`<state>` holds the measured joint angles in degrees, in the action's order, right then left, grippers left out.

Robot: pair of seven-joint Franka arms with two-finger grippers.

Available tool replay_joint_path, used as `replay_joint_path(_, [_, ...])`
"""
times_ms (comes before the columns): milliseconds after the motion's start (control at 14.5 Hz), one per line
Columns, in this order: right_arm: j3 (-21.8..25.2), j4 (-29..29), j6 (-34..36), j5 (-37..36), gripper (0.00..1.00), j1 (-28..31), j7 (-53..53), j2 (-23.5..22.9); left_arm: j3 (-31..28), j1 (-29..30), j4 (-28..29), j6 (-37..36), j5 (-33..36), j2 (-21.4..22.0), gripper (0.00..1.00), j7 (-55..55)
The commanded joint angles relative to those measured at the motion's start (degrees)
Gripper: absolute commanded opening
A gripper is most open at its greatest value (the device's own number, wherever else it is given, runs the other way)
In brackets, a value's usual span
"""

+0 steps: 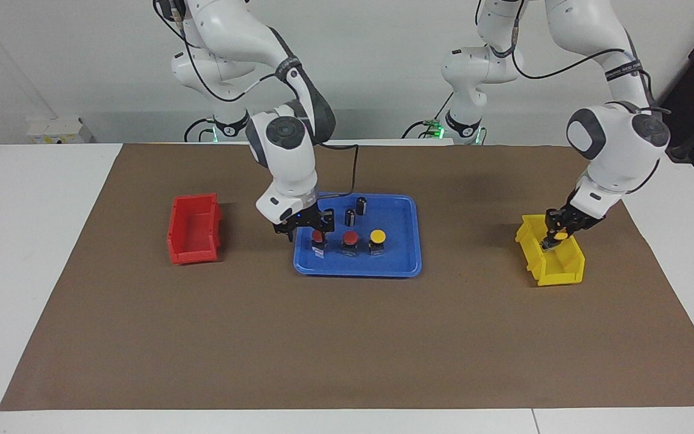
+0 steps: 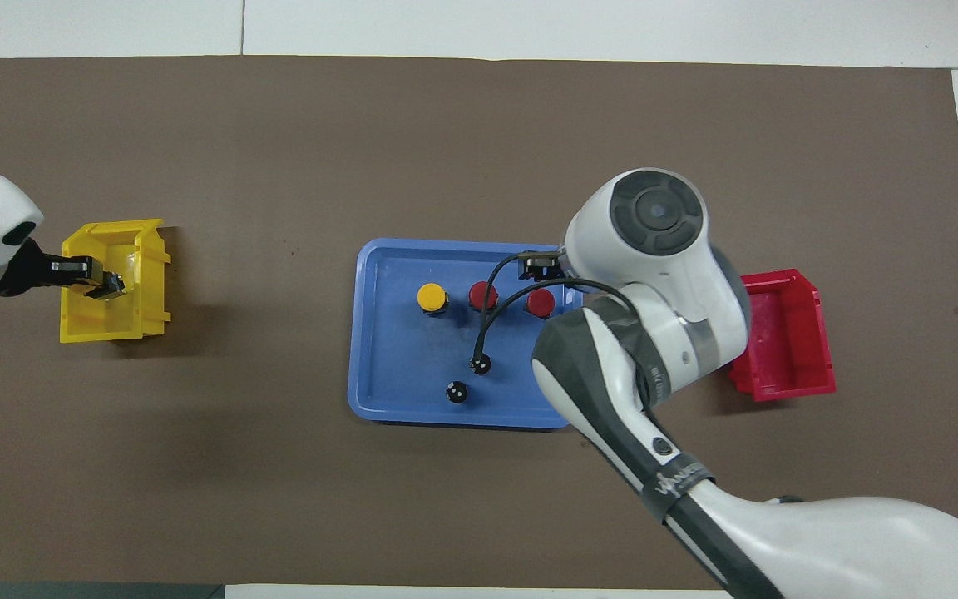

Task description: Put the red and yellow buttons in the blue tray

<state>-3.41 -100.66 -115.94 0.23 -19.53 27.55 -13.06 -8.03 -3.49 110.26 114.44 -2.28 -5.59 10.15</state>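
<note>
The blue tray (image 1: 395, 256) lies mid-table and also shows in the overhead view (image 2: 396, 366). In it stand two red buttons (image 1: 318, 238) (image 1: 350, 239) and one yellow button (image 1: 377, 236) in a row. My right gripper (image 1: 311, 234) is over the tray, open, above the red button nearest the red bin. My left gripper (image 1: 555, 240) reaches down into the yellow bin (image 1: 558, 268) and is shut on the second yellow button (image 1: 561, 236). In the overhead view the right arm hides its own gripper.
Two dark capless cylinders (image 1: 361, 205) (image 1: 350, 217) stand in the tray, nearer the robots than the buttons. A red bin (image 1: 193, 232) sits toward the right arm's end of the table. A brown mat (image 1: 347, 337) covers the table.
</note>
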Motion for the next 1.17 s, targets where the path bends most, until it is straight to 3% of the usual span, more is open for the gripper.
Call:
replay_joint_path(0, [-0.5,11.0,13.1,-0.6,1.00,4.8,-1.7,0.8,0.6,-5.8,-16.7,-14.5,2.2,-5.9,0.01,-8.9])
replay_joint_path(206, [-0.4,12.1,20.1,-0.5,1.00,11.0,-9.2,5.1,0.9,-17.6,-12.2,-8.6,1.7,-4.8,0.01,-26.5])
replay_joint_path(344, [-0.4,12.1,24.9,0.0,1.00,16.2,-15.0,8.4,0.9,-24.3,-7.2,-3.7,-1.5,-2.9,0.01,-30.6])
replay_joint_path(619, [-0.1,12.2,31.4,-0.7,1.00,24.3,-26.3,11.8,0.9,-32.1,-2.6,3.4,-3.1,-2.9,0.01,-36.1])
replay_joint_path(825, [9.5,7.3,28.4,-0.9,1.00,20.0,-30.9,15.0,1.0,-35.6,0.8,8.0,-3.9,-3.5,0.01,-38.0])
replay_joint_path(1101, [11.1,6.5,25.2,-0.9,1.00,19.2,-32.4,14.4,1.0,-37.5,4.3,13.3,-4.0,-4.3,0.01,-39.4])
